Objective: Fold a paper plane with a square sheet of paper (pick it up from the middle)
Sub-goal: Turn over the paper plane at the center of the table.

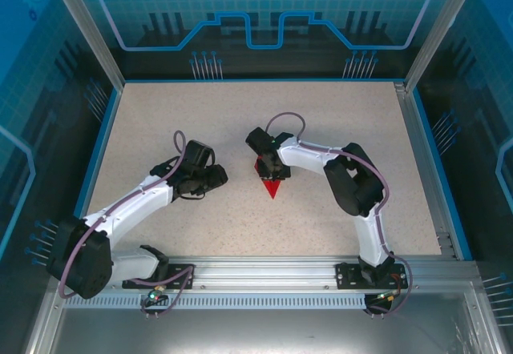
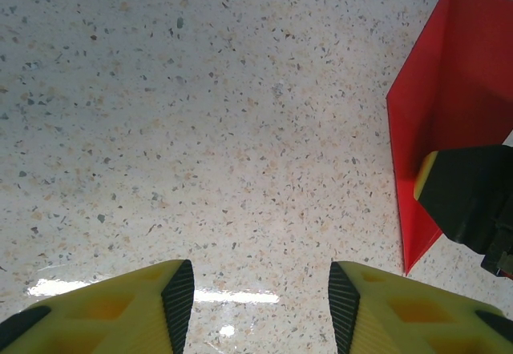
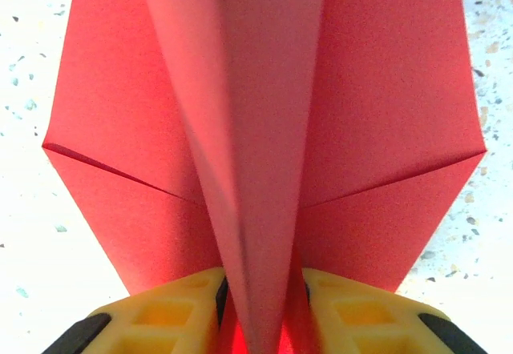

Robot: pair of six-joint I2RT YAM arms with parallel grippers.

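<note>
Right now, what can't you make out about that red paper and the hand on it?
Top view: the right hand covers the far part of the red paper.
Right wrist view: the raised middle fold is blurred; whether the hand grips it is unclear.
Left wrist view: the paper runs off the right edge, partly behind a black finger.

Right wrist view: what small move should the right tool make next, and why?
Probably open the right tool clear of the fold and lift it straight up. The raised centre fold of the red paper stands between that tool's fingers, its side flaps are already creased, and the left tool hangs open over the table.
</note>
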